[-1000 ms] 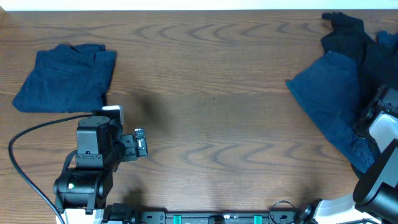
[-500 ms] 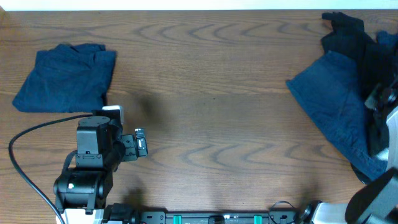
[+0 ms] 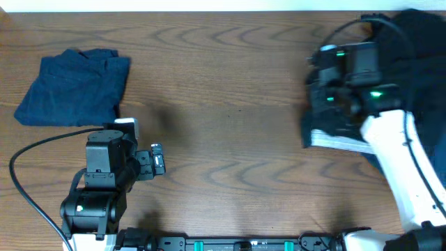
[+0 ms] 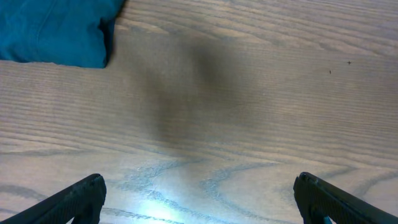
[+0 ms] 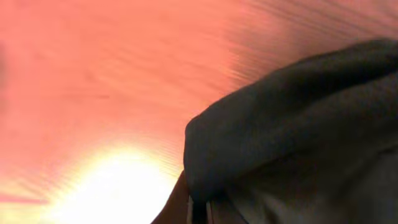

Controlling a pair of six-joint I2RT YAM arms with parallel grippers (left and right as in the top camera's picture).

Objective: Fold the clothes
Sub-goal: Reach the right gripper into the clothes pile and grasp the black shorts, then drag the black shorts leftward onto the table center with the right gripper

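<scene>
A folded blue garment point(image 3: 73, 87) lies at the table's far left; its corner shows in the left wrist view point(image 4: 56, 31). My left gripper point(image 3: 157, 162) is open and empty over bare wood point(image 4: 199, 199), just below that garment. My right arm point(image 3: 348, 77) is raised high at the right and its gripper can be seen from above. In the blurred right wrist view, a dark garment point(image 5: 298, 124) hangs right at the jaws point(image 5: 199, 208), and the gripper looks shut on it. Dark cloth point(image 3: 421, 35) bulges at the far right. The arm hides the rest of the pile.
The wooden table point(image 3: 230, 104) stretches between the two arms. The left arm's black cable point(image 3: 28, 160) loops along the front left. The robot base bar point(image 3: 237, 244) runs along the front edge.
My right arm has swung up and to the left from the clothes pile at the right edge, taking dark cloth with it and now covering the spread blue garment. The left arm has not moved.
</scene>
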